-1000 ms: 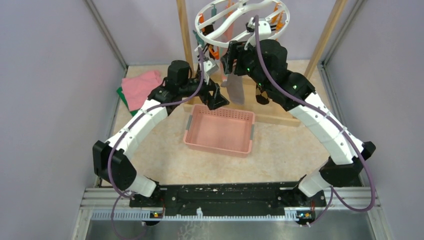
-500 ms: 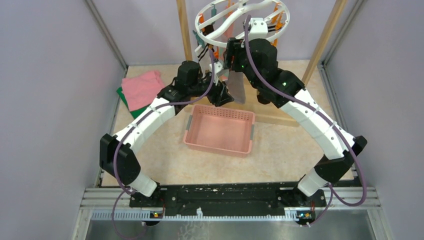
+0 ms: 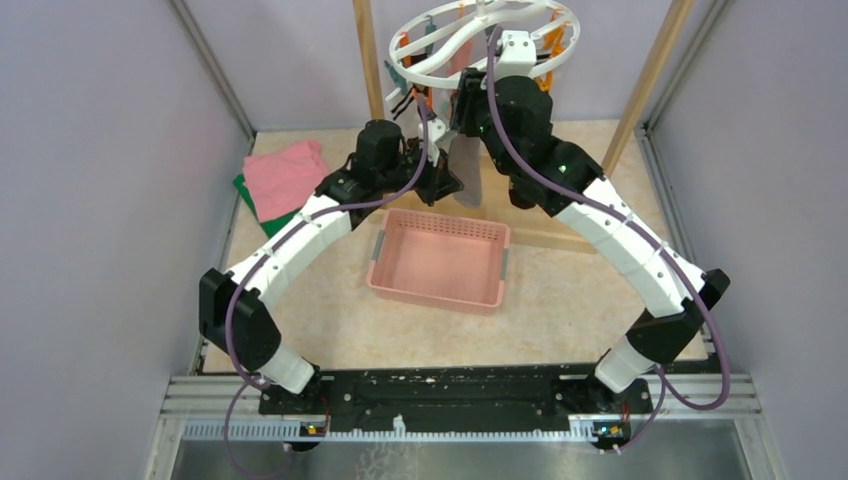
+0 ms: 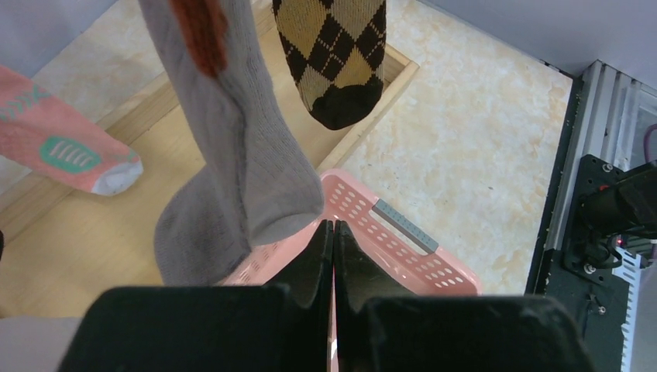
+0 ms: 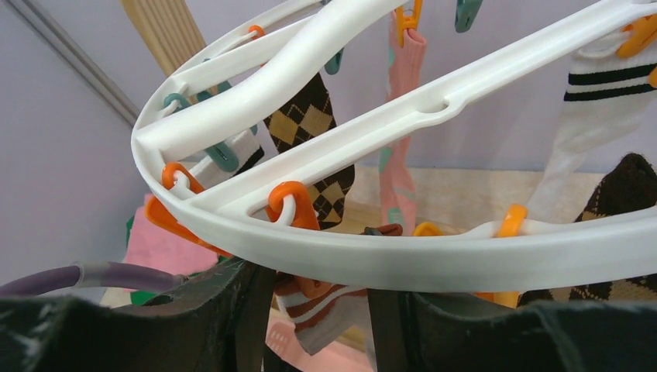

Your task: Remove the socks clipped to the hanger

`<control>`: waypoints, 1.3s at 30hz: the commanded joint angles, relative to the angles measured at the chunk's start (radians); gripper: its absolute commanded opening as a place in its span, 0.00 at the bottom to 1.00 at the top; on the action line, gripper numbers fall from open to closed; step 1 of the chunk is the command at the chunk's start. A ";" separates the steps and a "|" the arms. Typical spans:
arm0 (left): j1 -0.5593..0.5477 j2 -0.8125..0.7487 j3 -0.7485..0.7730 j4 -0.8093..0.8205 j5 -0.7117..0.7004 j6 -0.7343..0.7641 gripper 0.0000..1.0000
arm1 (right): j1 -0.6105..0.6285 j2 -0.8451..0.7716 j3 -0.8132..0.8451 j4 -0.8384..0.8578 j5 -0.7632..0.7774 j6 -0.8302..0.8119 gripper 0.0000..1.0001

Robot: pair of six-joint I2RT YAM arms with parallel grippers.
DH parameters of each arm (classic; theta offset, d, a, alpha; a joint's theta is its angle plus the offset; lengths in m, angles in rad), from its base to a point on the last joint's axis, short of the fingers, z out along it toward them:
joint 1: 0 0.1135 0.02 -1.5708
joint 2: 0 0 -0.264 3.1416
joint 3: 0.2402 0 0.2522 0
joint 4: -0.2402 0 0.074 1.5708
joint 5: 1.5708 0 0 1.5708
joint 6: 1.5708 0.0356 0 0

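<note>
Left gripper (image 4: 333, 232) pressed together (nothing pinched) beside grey sock (image 4: 232, 155), right gripper (image 5: 318, 298) spread — around orange clip (image 5: 298, 211)

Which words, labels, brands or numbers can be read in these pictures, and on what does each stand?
No readable text.
The socks show only patterns; the hanger and the basket are plain.
The fine marks on the rail by the arm bases are too small to read.
</note>
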 commanded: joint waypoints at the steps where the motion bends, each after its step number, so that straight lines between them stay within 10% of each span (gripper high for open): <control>1: -0.007 -0.067 0.001 0.003 0.000 -0.026 0.00 | 0.004 -0.025 -0.022 0.090 0.020 -0.001 0.43; 5: -0.008 -0.088 -0.011 -0.023 0.003 -0.062 0.00 | 0.004 -0.059 -0.071 0.122 0.020 0.015 0.14; 10: -0.006 -0.126 0.009 -0.083 -0.011 -0.072 0.00 | -0.002 -0.115 -0.108 0.128 -0.002 0.032 0.05; 17: -0.005 -0.176 0.013 -0.150 -0.041 -0.037 0.74 | -0.046 -0.177 -0.153 0.098 -0.139 0.106 0.04; 24: -0.003 -0.166 0.046 -0.144 -0.039 -0.004 0.86 | -0.096 -0.233 -0.174 0.069 -0.354 0.151 0.04; 31: 0.000 -0.153 0.113 -0.204 0.078 0.049 0.81 | -0.119 -0.280 -0.220 0.020 -0.367 0.154 0.57; 39: 0.006 -0.209 0.100 -0.260 -0.056 0.097 0.70 | -0.142 -0.340 -0.308 0.012 -0.255 0.181 0.74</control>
